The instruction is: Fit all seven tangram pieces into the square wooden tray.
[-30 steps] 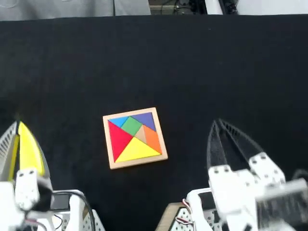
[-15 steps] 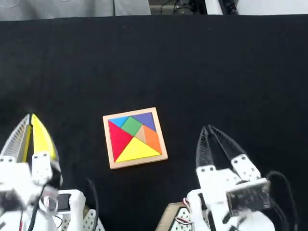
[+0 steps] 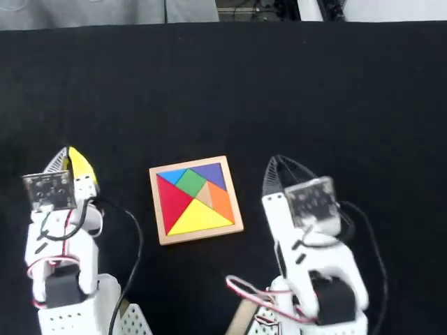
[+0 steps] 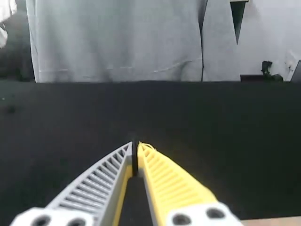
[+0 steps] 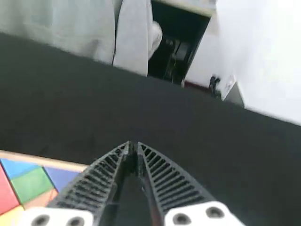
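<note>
A table covered with a black cloth (image 3: pixel 314 84) stretches away ahead of both grippers to a pale drape at its far edge. One thing lies flat on the cloth: a square, light wooden tray (image 3: pixel 202 234) with a raised rim. It sits between the left gripper (image 3: pixel 68 149) and the right gripper (image 3: pixel 276 160), apart from each and somewhat nearer the right one. It is turned slightly, so its edges run askew to the table's far edge. From the right wrist, a corner of the tray (image 5: pixel 37 158) lies just beside that gripper's (image 5: pixel 133 144) fingers. Ahead of the left gripper (image 4: pixel 135 144) lies bare cloth (image 4: pixel 235 122).
</note>
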Available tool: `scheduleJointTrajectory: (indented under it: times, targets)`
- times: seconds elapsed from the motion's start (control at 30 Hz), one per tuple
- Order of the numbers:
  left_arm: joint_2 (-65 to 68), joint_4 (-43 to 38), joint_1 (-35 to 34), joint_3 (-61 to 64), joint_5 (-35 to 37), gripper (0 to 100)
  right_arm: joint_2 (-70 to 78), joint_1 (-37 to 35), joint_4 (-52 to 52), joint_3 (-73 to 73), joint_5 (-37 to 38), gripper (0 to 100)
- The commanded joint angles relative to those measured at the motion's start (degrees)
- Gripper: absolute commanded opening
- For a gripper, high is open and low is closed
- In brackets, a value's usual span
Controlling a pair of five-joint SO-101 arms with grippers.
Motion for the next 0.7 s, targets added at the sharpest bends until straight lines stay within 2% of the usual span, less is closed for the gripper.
scheduleJointTrajectory:
  times: [0.0, 0.1, 0.27, 0.37, 0.5, 0.67]
  targets:
    - [-0.53, -6.33, 0.40, 8.13, 0.44, 3, -5.05, 0.97, -8.09, 9.89, 0.26, 1.8]
    - [-0.35, -7.56, 0.40, 11.74, 0.35, 3, -5.05, 0.97, -11.96, 15.87, 0.26, 1.8]
    - [0.00, -2.73, 0.40, 11.74, 0.18, 3, -4.79, 1.49, -17.93, 23.78, 0.53, 1.5]
    - [-0.18, 2.46, 0.40, 11.74, -4.31, 3, -4.97, 4.84, -17.41, 23.69, 0.62, 1.8]
    - [-0.18, 13.98, -0.04, 11.74, -12.75, 3, -4.88, 9.67, -13.19, 23.69, 0.35, 1.8]
    - [-0.35, 29.71, 0.40, 11.74, -15.03, 3, -4.97, 12.04, -2.73, 23.78, 0.26, 1.8]
